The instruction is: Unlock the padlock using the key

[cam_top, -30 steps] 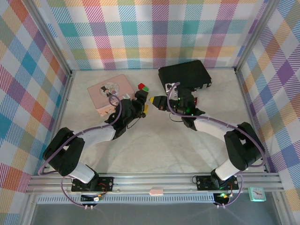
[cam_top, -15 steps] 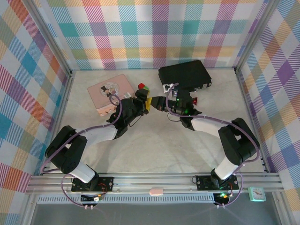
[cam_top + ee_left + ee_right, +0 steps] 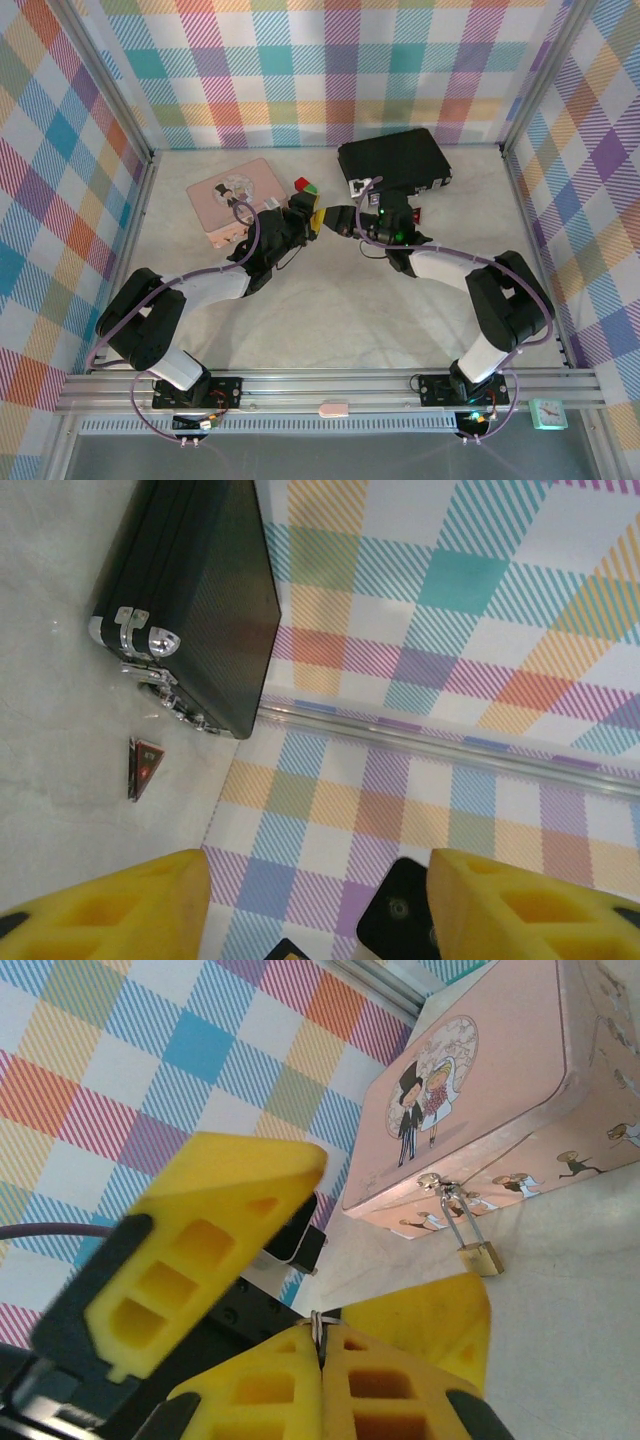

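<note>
1. The right gripper (image 3: 322, 1350) has its yellow fingers pressed together, pinching the key (image 3: 317, 1320), a thin silver sliver at the tips.
2. The left gripper (image 3: 318, 875) has fingers apart w/ nothing btwn them, near the right one.
3. The padlock (image 3: 479, 1257) hangs by its shackle from the pink tin (image 3: 470, 1090) clasp.
4. Prob. light, stiff & slick: take the key at its head and steady the brass body.

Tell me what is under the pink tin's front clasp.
The padlock hangs there from its thin silver shackle; its keyhole cannot be seen.
</note>
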Robot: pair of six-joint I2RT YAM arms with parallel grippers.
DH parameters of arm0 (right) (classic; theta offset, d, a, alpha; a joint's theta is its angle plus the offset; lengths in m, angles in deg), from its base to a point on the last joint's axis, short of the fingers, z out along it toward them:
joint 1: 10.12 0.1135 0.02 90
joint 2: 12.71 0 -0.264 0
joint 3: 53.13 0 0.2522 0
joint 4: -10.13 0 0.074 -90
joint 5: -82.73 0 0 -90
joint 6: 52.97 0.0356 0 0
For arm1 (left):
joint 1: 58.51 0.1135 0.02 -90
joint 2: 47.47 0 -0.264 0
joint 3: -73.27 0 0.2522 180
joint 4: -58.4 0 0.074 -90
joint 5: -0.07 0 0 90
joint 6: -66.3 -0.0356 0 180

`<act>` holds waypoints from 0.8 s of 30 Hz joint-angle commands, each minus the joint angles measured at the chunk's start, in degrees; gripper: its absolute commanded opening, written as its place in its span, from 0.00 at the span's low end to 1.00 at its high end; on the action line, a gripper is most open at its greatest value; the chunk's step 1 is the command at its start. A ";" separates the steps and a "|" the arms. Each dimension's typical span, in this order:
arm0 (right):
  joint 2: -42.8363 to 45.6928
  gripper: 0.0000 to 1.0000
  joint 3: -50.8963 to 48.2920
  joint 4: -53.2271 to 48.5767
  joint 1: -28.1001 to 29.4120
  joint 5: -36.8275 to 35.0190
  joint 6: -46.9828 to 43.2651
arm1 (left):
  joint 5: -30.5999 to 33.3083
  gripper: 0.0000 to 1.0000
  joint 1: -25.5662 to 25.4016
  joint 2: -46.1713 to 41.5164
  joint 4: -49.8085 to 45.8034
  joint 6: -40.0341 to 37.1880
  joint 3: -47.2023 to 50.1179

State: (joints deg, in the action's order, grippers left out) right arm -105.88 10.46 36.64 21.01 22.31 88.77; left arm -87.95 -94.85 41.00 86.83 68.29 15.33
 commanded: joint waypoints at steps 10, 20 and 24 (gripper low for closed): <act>3.17 0.00 -1.39 0.76 -2.12 3.18 -0.56 | 1.63 0.27 -0.40 -0.90 0.92 -2.20 -0.17; 3.66 0.00 -1.69 2.34 -2.82 4.89 0.92 | 2.83 0.00 -0.31 -2.20 -1.45 -4.77 -0.19; 5.28 0.37 -1.31 -1.88 -4.42 5.80 0.90 | 2.84 0.00 0.42 -3.59 -0.90 -13.88 -0.69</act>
State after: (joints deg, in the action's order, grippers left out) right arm -103.47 8.86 35.07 18.02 26.31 89.19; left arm -85.77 -94.76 39.84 85.92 62.02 15.33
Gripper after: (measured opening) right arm 0.337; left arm 0.064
